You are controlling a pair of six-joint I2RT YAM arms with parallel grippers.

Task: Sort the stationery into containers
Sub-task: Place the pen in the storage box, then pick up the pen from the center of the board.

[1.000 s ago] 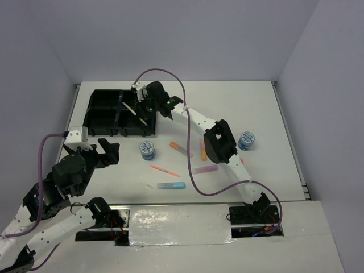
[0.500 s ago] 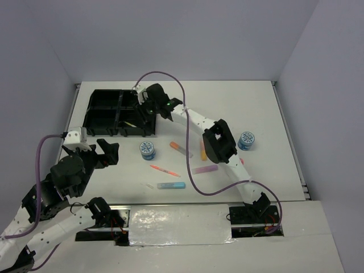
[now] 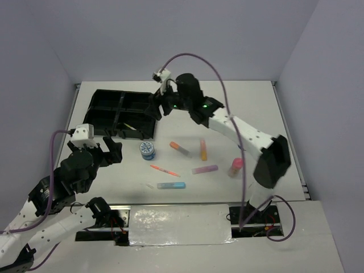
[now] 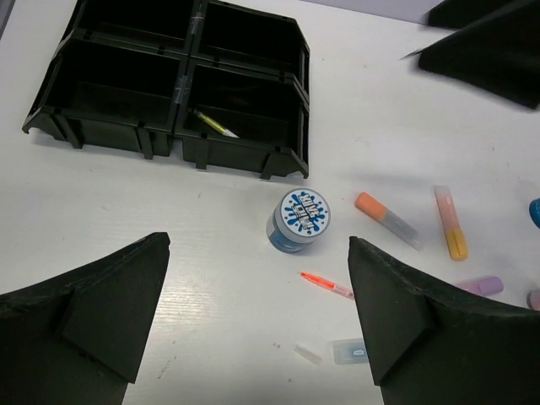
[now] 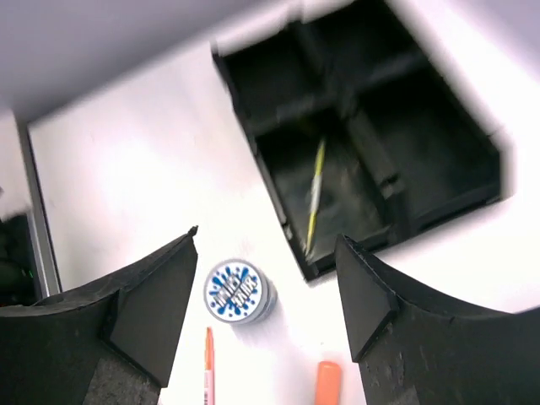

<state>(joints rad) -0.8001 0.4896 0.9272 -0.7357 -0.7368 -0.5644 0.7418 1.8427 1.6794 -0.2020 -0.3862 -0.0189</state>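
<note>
The containers are one black four-compartment tray [image 3: 106, 94] at the far left. A thin yellow pen [image 3: 132, 126] lies in its near right compartment [image 4: 215, 124]. My right gripper [image 3: 157, 108] hovers open and empty above the tray's right edge; in its wrist view [image 5: 267, 236] the pen [image 5: 315, 198] lies below. My left gripper [image 3: 108, 152] stands open and empty near the tray's front [image 4: 257, 240]. On the table lie a blue jar with a white lid, an orange highlighter [image 3: 179, 147], a purple highlighter [image 3: 205, 169], a blue highlighter [image 3: 171, 185] and a pink pen [image 3: 165, 170].
A pink and yellow marker [image 3: 203, 149] and a pink-capped bottle [image 3: 235, 166] lie to the right of centre. The right arm's forearm [image 3: 250, 133] spans the table's right half. Grey walls close the far side and both sides.
My right gripper has opened and let go of the yellow pen, which now lies in the tray. That arm has since lifted and swung right. The left arm shifted slightly.
</note>
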